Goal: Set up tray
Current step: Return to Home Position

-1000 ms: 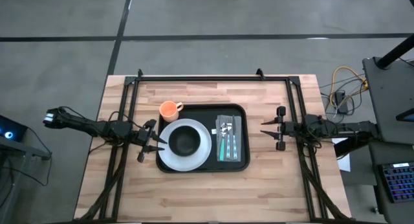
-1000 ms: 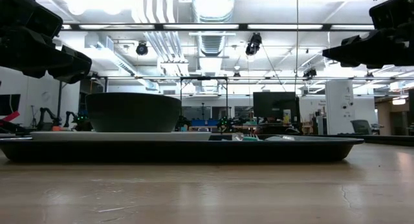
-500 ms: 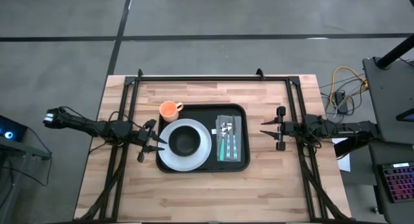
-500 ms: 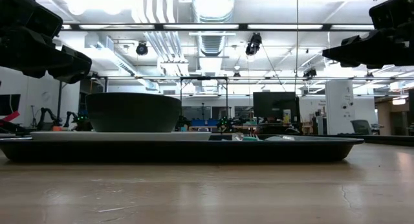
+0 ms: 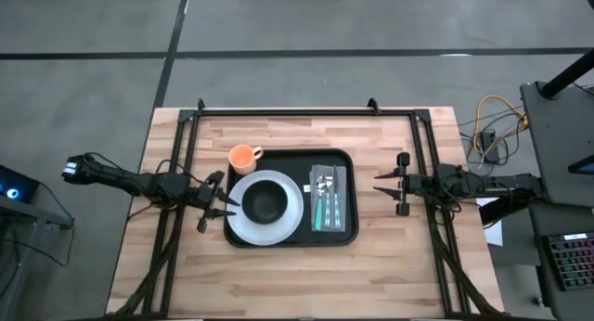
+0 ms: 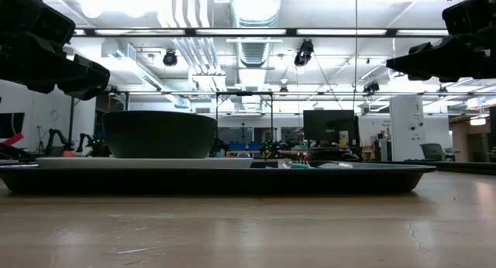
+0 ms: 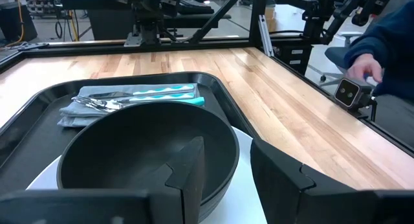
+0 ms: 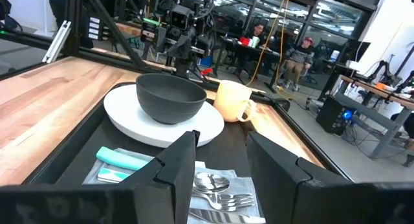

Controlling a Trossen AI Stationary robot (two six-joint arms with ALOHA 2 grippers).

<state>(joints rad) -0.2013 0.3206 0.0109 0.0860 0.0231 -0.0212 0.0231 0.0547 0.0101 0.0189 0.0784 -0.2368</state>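
The black tray (image 5: 349, 230) lies in the middle of the table. On its left half a white plate (image 5: 290, 221) carries a black bowl (image 5: 264, 202). On its right half a grey napkin (image 5: 340, 202) bears cutlery with teal handles (image 5: 322, 212). An orange mug (image 5: 243, 158) stands at the tray's far left corner; whether it is on the tray I cannot tell. My left gripper (image 5: 225, 202) hovers open at the tray's left edge, raised above the plate's rim, its fingers (image 7: 187, 166) pointing at the bowl (image 7: 142, 153). My right gripper (image 5: 377, 183) hangs open to the right of the tray, also raised (image 8: 221, 143).
Black frame rails (image 5: 278, 110) run along the table's far edge and down both sides. Bare wood (image 5: 297, 279) lies between the tray and the near edge. A person's hand and blue sleeve (image 7: 381, 49) show beyond the table's side; people sit in the room behind (image 8: 301, 52).
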